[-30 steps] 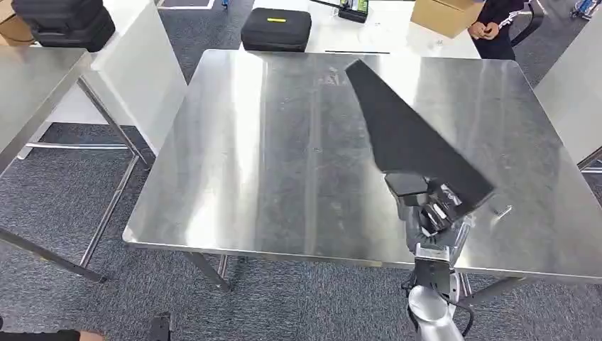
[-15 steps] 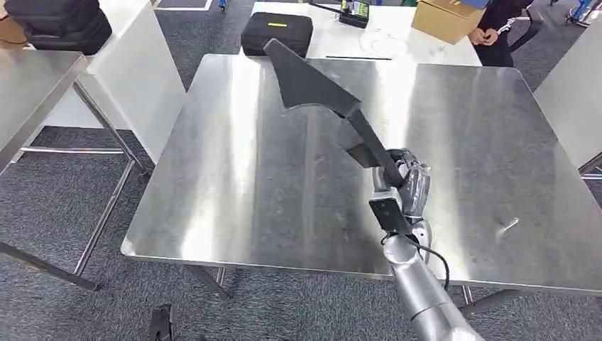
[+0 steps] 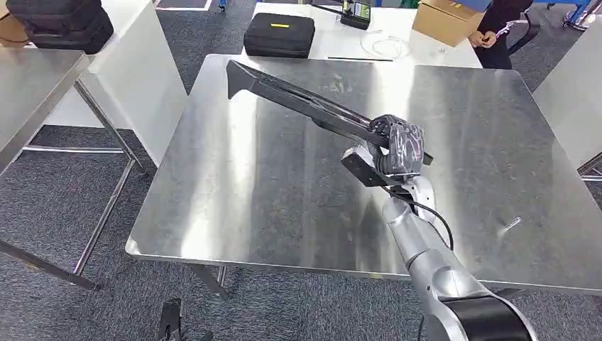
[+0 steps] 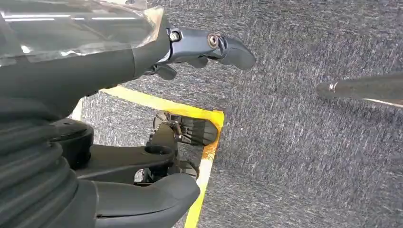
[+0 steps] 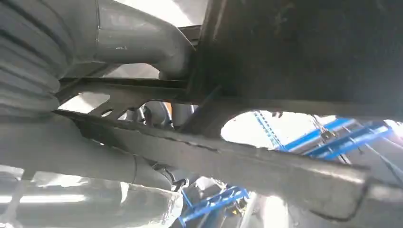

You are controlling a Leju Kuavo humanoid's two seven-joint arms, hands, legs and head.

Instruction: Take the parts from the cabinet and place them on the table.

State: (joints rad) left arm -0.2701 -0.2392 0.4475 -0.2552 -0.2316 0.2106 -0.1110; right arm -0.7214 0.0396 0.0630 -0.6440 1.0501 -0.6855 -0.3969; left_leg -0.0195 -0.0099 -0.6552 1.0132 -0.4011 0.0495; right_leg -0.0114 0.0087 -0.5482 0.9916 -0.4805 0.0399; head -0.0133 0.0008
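My right hand (image 3: 395, 150) grips a long black flat part (image 3: 298, 98) above the middle of the steel table (image 3: 234, 185). The part lies nearly edge-on to me and reaches from the hand toward the table's far left. Seen from the right wrist, the part's dark plate (image 5: 304, 52) and its ribbed edge (image 5: 228, 159) pass close over the hand (image 5: 119, 118), whose thumb lies against the plate. My left hand (image 4: 157, 118) hangs beside my body over the grey carpet, holding nothing, its fingers (image 4: 214, 45) apart.
A small metal piece (image 3: 510, 226) lies on the table near its right front. A black case (image 3: 278, 34) and a cardboard box (image 3: 444, 18) sit on the white table behind. A person (image 3: 497, 28) stands at the far right. Another steel table (image 3: 32, 92) is at the left.
My right arm has turned the black part from a broad face toward me to nearly edge-on, its far end sweeping left across the table.
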